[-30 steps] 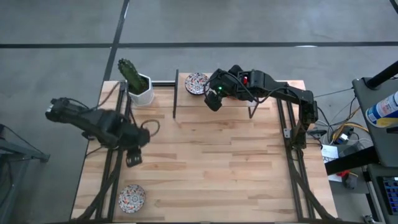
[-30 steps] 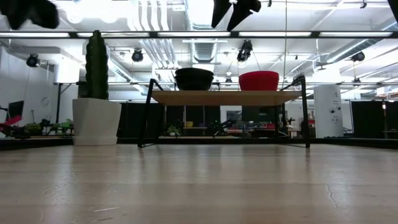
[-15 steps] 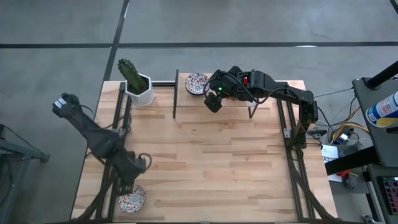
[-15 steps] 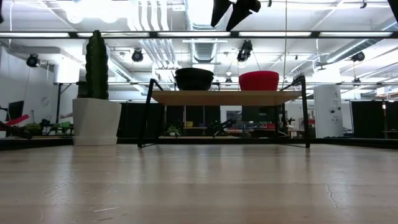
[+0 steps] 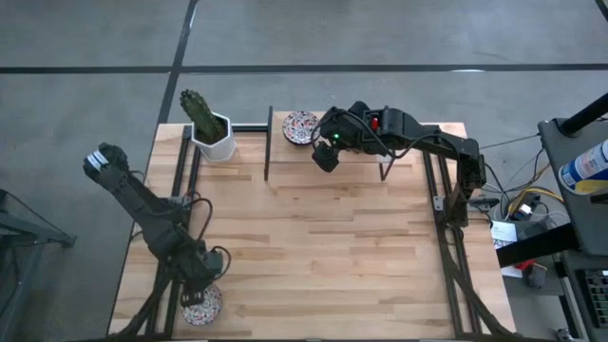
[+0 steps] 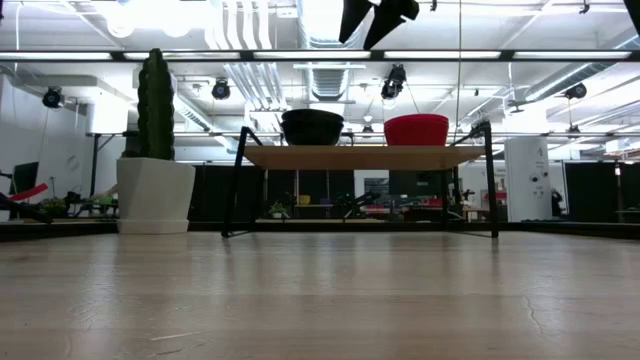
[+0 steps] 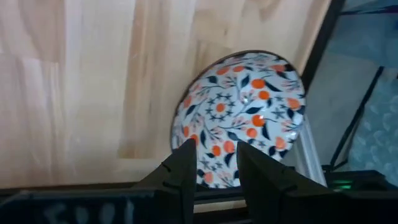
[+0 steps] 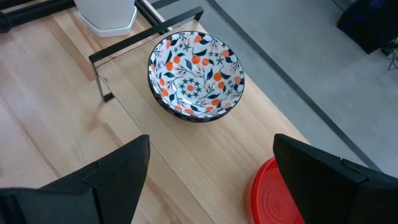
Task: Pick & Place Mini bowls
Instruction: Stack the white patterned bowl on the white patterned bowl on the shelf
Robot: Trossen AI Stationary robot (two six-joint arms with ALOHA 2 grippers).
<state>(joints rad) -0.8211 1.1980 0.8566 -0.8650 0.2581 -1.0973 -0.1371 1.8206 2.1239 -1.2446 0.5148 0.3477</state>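
left fingers (image 7: 213, 167) stood narrowly parted over floral bowl (image 7: 241, 117) at worktop's (image 5: 332, 247) near left corner, holding nothing. right fingers (image 8: 205, 180) wide, empty, above shelf (image 8: 205, 168). risk: bowl pushed off the edge.

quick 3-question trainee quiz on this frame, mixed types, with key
1. True or false: the left end effector is over the floral bowl at the table's near-left corner.
2. What sits on the raised shelf beside the second floral bowl? A) red bowl B) cactus pot C) nothing
3. Fill in: the right end effector is ____.

Key: 1 true; 2 A, the red bowl; 3 open, above the shelf.
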